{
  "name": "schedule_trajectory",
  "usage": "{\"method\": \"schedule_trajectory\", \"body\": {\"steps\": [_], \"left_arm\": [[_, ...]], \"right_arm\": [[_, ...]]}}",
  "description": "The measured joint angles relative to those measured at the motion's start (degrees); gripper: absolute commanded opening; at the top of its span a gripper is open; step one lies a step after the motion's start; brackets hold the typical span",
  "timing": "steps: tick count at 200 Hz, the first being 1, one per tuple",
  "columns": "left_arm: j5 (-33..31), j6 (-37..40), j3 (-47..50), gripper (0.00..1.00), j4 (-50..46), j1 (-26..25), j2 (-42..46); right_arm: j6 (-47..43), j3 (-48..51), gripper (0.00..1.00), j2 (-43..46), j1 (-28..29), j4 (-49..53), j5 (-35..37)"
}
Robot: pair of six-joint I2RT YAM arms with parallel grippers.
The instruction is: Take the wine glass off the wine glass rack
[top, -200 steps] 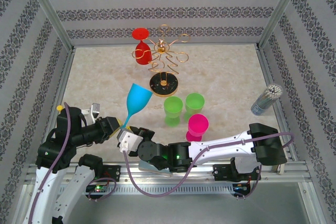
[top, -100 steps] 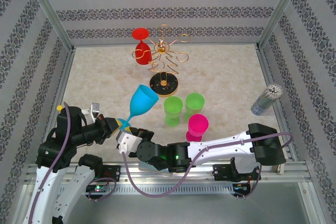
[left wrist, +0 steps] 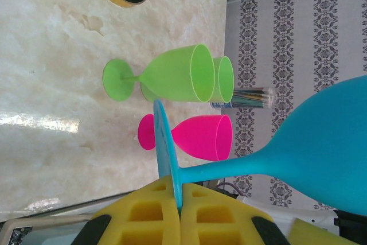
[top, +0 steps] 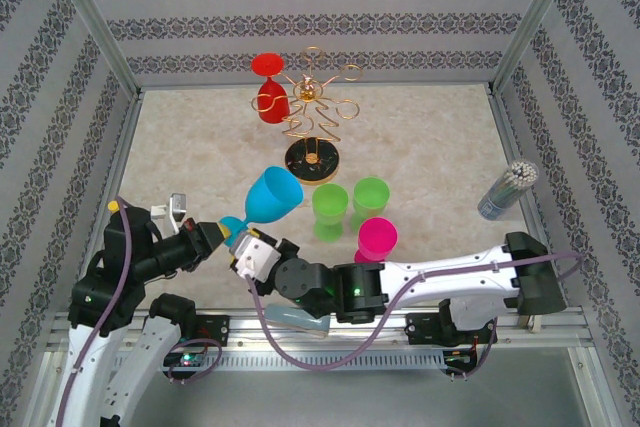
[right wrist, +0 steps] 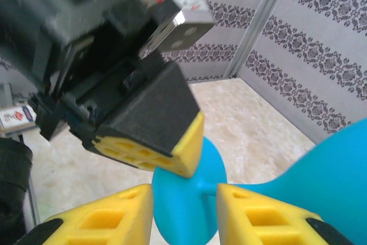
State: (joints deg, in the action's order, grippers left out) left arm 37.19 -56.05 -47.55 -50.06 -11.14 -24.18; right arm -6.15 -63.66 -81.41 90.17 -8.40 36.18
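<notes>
The blue wine glass (top: 272, 197) lies tilted in the air at the near left, its bowl (left wrist: 327, 159) pointing right. My left gripper (top: 222, 230) is shut on the edge of its round foot (left wrist: 166, 142), with the yellow pads (left wrist: 143, 216) pinching the disc. My right gripper (right wrist: 184, 199) stands open. The foot shows beyond its fingertips, in the gap between them. The gold wine glass rack (top: 315, 107) stands at the back on its black base (top: 311, 159). A red wine glass (top: 268, 97) hangs on its left arm.
Two green glasses (top: 329, 209) (top: 371, 195) and a pink glass (top: 377, 239) stand just right of the held glass. A can of sticks (top: 508, 187) is at the right edge. Patterned walls close in the table on three sides.
My left gripper has closed on the blue glass's foot. My right gripper has opened off the glass. The glass has tipped further over to the right.
</notes>
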Motion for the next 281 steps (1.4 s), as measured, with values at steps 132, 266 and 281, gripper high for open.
{"method": "schedule_trajectory", "body": {"steps": [132,266,281], "left_arm": [[-0.35,1.84,3.67,0.00,2.56,0.00,4.07],[-0.83,1.86,4.26,0.00,2.62,0.00,4.94],[-0.85,1.86,4.48,0.00,2.62,0.00,4.92]], "right_arm": [[20.74,-9.64,0.52,17.88,-11.96,22.38,-14.64],[32.83,-11.43,0.55,14.01,-28.15,26.73,-48.17],[32.85,-12.28,0.55,13.33,-28.15,26.73,-49.40]]}}
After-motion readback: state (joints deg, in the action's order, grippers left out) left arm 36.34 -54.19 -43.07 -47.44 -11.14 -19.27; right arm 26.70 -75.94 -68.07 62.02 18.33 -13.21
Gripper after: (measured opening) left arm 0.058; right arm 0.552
